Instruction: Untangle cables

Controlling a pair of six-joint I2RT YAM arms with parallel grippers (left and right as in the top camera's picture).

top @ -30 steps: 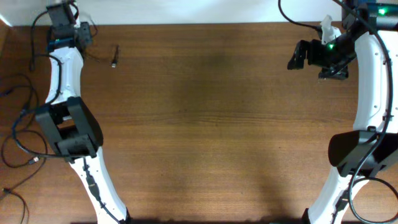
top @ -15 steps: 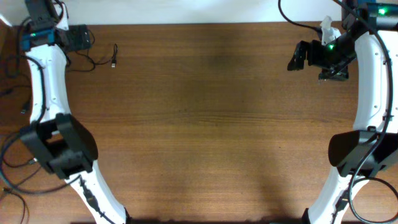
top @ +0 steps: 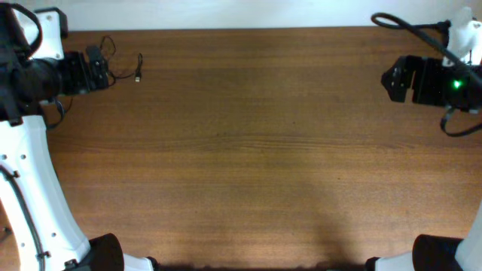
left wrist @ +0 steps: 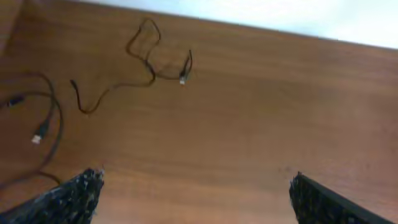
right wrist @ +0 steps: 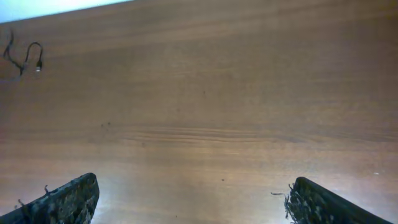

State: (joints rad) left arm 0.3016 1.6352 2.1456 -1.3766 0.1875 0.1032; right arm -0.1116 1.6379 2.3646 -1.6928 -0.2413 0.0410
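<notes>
One thin black cable (top: 138, 74) with a small silver-tipped plug lies loose on the wooden table (top: 248, 150) at the far left back. In the left wrist view it (left wrist: 147, 64) curls ahead of the fingers. It shows small at the top left of the right wrist view (right wrist: 25, 59). A second thin cable (left wrist: 48, 127) with a light plug lies at the left of the left wrist view. My left gripper (top: 102, 66) (left wrist: 196, 199) is open and empty, just left of the cable. My right gripper (top: 393, 79) (right wrist: 193, 199) is open and empty at the far right.
The table's back edge meets a pale wall (left wrist: 311, 15) just behind the cable. The white arm links stand at the left side (top: 30, 181) and the right side (top: 463, 34). Thick black arm cables (top: 407, 26) hang near the right arm.
Both arms have pulled back, the left gripper up and toward the front and the right gripper to the right. The cable has stayed in place.
</notes>
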